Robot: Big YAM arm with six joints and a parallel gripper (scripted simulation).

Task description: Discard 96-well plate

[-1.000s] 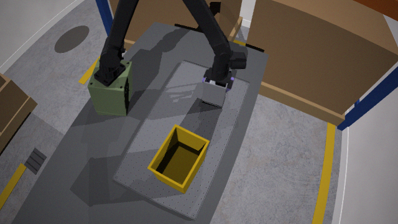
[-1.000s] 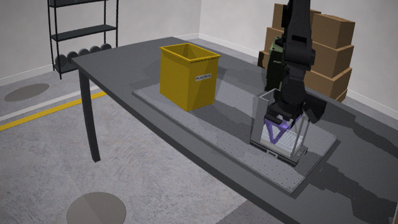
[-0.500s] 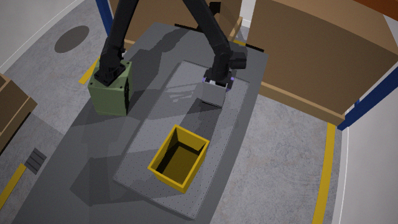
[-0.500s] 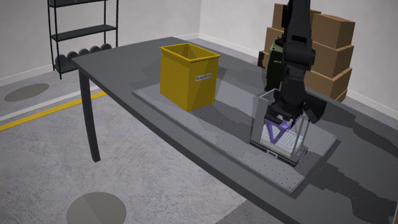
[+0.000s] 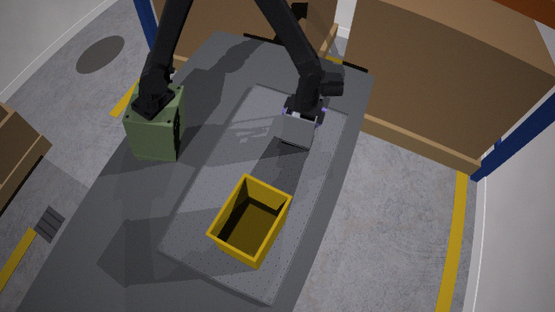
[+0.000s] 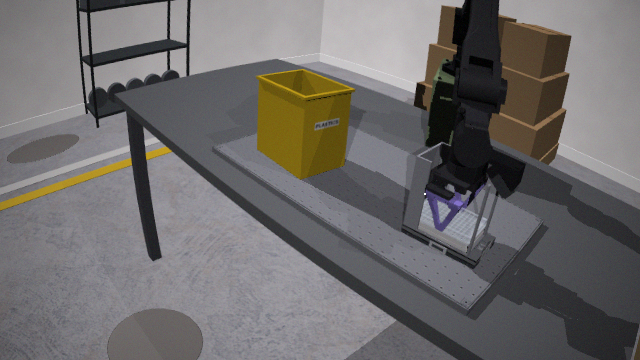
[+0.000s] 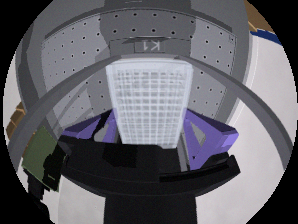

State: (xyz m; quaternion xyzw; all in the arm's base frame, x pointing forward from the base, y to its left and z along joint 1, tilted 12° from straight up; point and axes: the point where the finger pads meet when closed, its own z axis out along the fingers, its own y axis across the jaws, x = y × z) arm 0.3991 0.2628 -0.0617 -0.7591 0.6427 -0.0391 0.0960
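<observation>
Down inside stack rack K1 point(image 6: 419, 190), at the far end of the perforated mat from the yellow plastics bin W1 point(image 6: 300, 125), the pincer point(image 6: 446, 212) is clenched across the upper 96-well plate point(image 7: 148, 99), its purple fingers pressed to the plate's two long sides. That plate still sits low in the rack between the thin posts; the lower plate beneath it cannot be made out separately in any view. Judging by its look, the plate is a light, stiff moulded piece with smooth plastic walls, so it should lift with little effort but could slip or tilt if pinched off-centre. The present hold, across the narrow width about midway along the length, seems the sound place to take it, since the well grid on top offers no purchase. A straight rise would likely be needed to free it from the rack's posts and back wall without dragging the one below. The bin stands upright on the counter point(image 6: 200, 100), well apart from the rack, its mouth open.
</observation>
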